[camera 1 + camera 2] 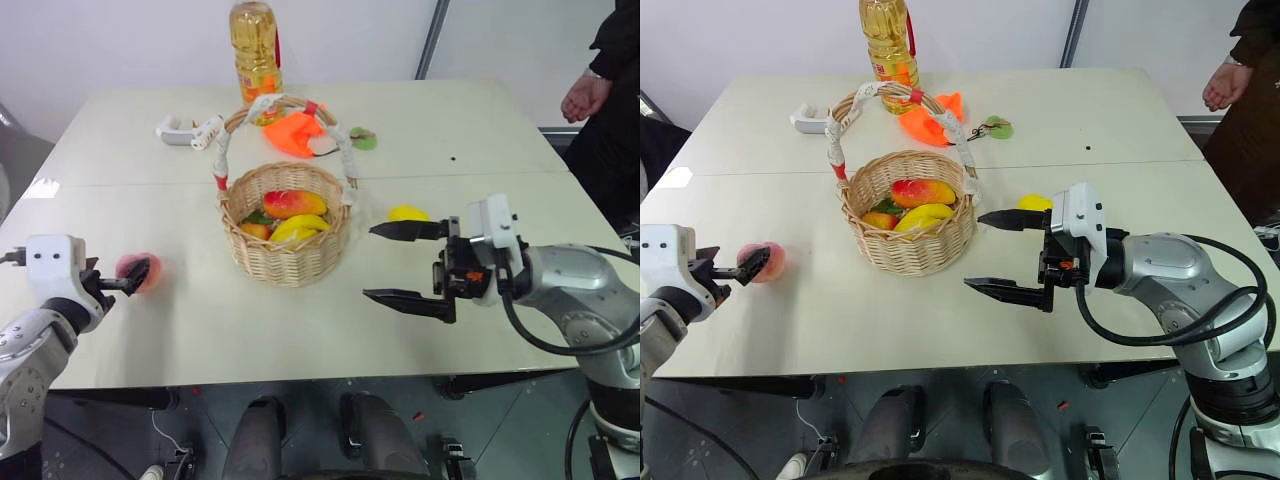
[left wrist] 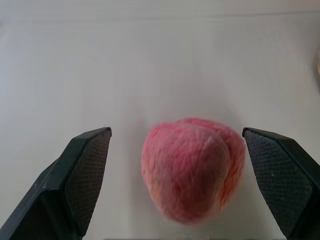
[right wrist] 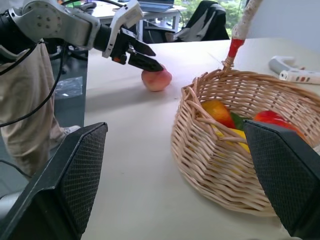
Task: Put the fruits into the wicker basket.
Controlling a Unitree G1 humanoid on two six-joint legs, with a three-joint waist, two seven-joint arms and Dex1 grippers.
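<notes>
The round light-tan woven wicker basket [image 1: 287,240] with its tall arched handle, wrapped in white cloth with red bands, stands near the middle of the pale table [image 1: 480,130]. Inside it lie a red-yellow mango [image 1: 293,203] and a curved yellow banana [image 1: 298,227], together with some other fruit pieces that I cannot name. The round pink-red peach [image 1: 140,270] rests on the table well to the left of the basket, and the left gripper [image 1: 133,277] is right at it with its two black fingers spread wide; in the left wrist view the peach [image 2: 192,167] sits between the fingers [image 2: 82,170], with a gap on each side, so nothing is gripped. The small oval bright yellow lemon [image 1: 408,213] lies on the table just to the right of the basket. The right gripper [image 1: 405,263] hovers above the table on that side, its jaws wide open and empty, pointing toward the basket, and its upper finger is in front of the lemon (it hides a part of it in the right eye view). Behind the basket stand a plastic bottle of yellow oil [image 1: 256,45], a crumpled orange cloth [image 1: 296,133], a small green object [image 1: 363,138] and a white tool [image 1: 188,130]. A person's hand [image 1: 585,97] shows at the far right edge of the table.
</notes>
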